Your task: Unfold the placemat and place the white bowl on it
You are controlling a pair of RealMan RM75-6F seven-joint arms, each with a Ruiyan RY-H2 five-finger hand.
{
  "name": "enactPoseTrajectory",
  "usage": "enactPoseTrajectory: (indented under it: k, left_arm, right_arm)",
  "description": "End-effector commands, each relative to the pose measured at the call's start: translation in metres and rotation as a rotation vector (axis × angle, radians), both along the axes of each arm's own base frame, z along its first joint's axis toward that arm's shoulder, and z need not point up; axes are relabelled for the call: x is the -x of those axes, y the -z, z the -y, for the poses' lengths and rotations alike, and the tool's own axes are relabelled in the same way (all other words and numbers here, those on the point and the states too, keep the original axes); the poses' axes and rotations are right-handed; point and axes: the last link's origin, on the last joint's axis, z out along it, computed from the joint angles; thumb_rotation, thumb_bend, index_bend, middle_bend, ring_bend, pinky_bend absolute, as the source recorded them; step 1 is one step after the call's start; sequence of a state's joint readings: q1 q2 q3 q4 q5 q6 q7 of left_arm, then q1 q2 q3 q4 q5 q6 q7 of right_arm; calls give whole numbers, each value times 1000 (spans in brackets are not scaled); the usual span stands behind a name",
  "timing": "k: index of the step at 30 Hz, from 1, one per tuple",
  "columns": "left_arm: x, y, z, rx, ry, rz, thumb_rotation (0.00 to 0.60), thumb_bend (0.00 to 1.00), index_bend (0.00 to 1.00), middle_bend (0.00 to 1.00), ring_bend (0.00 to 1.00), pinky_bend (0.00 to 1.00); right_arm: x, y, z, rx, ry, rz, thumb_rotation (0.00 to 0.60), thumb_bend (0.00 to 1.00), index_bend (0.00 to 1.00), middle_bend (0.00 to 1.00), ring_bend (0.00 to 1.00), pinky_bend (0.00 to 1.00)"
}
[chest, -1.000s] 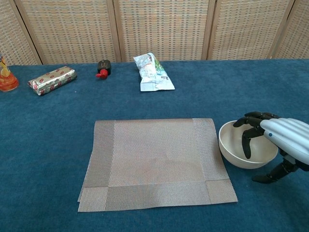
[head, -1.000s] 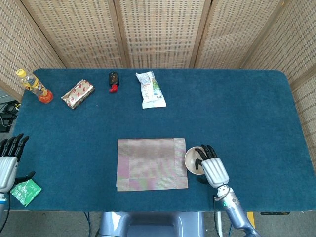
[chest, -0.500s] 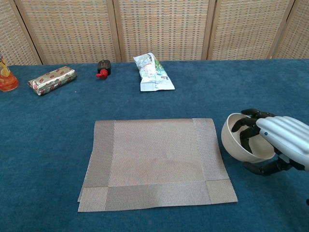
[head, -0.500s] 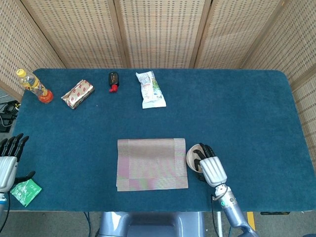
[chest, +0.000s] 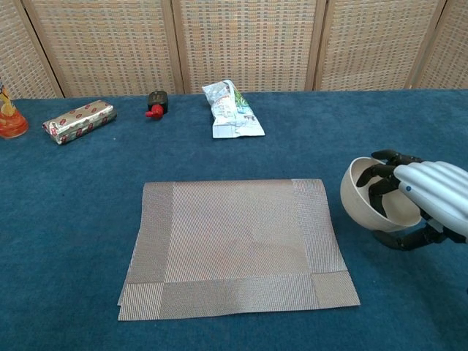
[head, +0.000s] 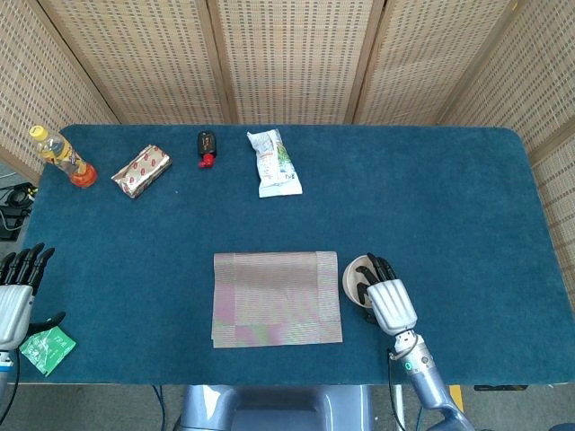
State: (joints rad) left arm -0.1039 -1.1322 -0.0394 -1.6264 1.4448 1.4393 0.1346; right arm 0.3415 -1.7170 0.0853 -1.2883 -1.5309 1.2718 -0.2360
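The striped grey-brown placemat (head: 276,297) (chest: 237,245) lies flat and folded in half on the blue table near the front edge. Just right of it, my right hand (head: 388,302) (chest: 428,197) grips the white bowl (head: 353,280) (chest: 369,205), fingers hooked inside the rim and thumb below. The bowl is lifted off the cloth and tilted with its opening turned toward the hand. My left hand (head: 14,293) hangs at the far left edge of the head view, fingers spread, holding nothing.
Along the far edge lie an orange drink bottle (head: 61,156), a foil-wrapped bar (head: 141,171) (chest: 79,121), a small black-and-red item (head: 207,148) (chest: 156,102) and a white snack packet (head: 274,162) (chest: 232,110). A green packet (head: 47,348) sits at the front left corner.
The right hand has closed its fingers over the bowl's rim, tipped the bowl up on its side and raised it slightly off the table. The left hand stays put.
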Motion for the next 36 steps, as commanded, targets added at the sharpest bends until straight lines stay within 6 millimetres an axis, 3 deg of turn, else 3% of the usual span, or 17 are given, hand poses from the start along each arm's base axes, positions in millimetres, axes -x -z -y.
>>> enactPoseTrajectory:
  k: [1, 9, 19, 28, 36]
  left_arm:
    - [1, 0, 0, -1, -4, 0, 600, 54, 0, 0, 0, 0]
    - [2, 1, -2, 0, -9, -1, 600, 54, 0, 0, 0, 0]
    - [0, 1, -1, 2, -6, -2, 600, 53, 0, 0, 0, 0]
    - [-1, 4, 0, 17, -1, -10, 600, 53, 0, 0, 0, 0]
    - [-1, 3, 0, 12, 2, -6, 600, 53, 0, 0, 0, 0]
  right_arm:
    - [6, -8, 13, 25, 14, -37, 600, 480, 754, 338, 46, 185]
    - [34, -45, 51, 121, 86, -144, 600, 474, 755, 338, 51, 185]
    - [81, -82, 77, 194, 245, -250, 600, 461, 755, 332, 55, 185]
    - [108, -87, 80, 182, 326, -337, 600, 447, 749, 305, 55, 172]
    - [116, -86, 78, 165, 367, -384, 600, 428, 726, 275, 55, 145]
